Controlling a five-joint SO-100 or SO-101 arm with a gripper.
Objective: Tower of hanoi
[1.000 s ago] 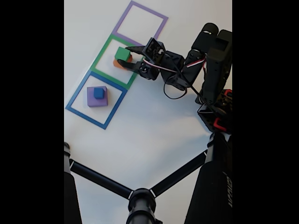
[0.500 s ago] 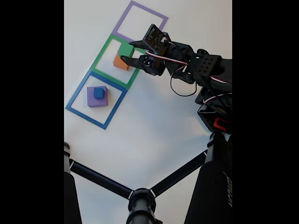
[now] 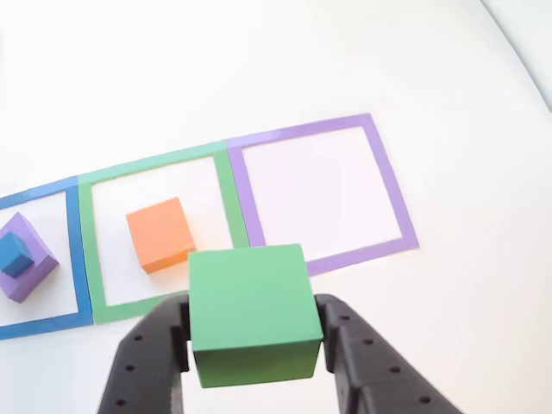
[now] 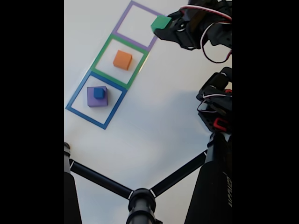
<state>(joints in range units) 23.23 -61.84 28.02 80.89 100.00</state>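
Gripper (image 3: 254, 341) in the other view is clamped on the green block (image 3: 250, 306), held in the air over the edge between the green outline (image 3: 231, 198) and the empty purple outline (image 3: 392, 194); lowering it level into that clear square looks right. From the fixed view, the green block (image 4: 160, 22) hangs beside the purple outline (image 4: 122, 18), the orange block (image 4: 122, 59) sits alone, and the blue cube (image 4: 98, 93) tops the purple block (image 4: 96, 101), all well apart.

Bright, even light washes out the white table (image 4: 154, 126), shadows stay faint, and the fixed view looks soft.
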